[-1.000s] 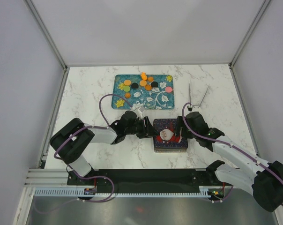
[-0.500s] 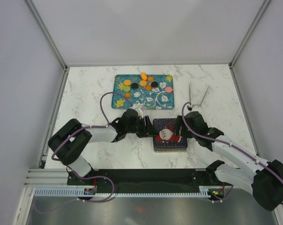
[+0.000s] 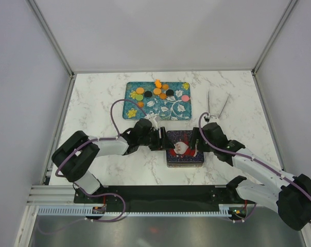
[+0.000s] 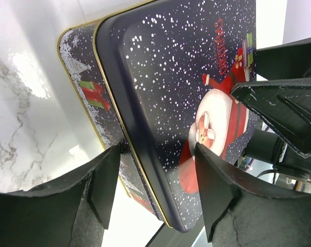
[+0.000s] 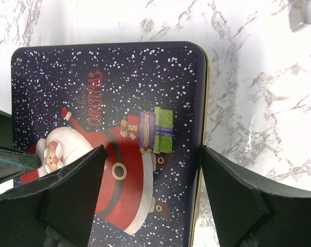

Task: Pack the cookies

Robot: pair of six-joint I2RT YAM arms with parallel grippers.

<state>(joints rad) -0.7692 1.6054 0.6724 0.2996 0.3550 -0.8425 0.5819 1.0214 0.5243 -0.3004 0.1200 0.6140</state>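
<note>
the main change is at the left gripper [image 4: 155,149]: its jaws have spread wider than they stood a second ago, and the two fingers now sit apart with the gold-rimmed edge of the christmas tin [image 3: 185,148] between them, one over the lid [image 4: 166,77] and one beside the base [image 4: 81,67]. that reads as a loosening, not a pinch, though from this steep angle i cannot say whether either pad is touching metal. over the same second the tin has slid a little toward the left arm

the right gripper [image 5: 150,154] has hardly altered: its jaws are wide open above the lid, one finger over the santa picture and the other just past the tin's edge, holding nothing

the lid is on the tin, perhaps slightly askew on the base. the cookies [image 3: 156,91] all lie clustered at the far end of the teal tray [image 3: 168,109], well apart from both grippers, with none in the tin

so packing proper has not begun. the work in hand looks like getting the tin open, and the left jaws letting go suggests a fresh hold on the lid comes before any cookie can go in
</note>
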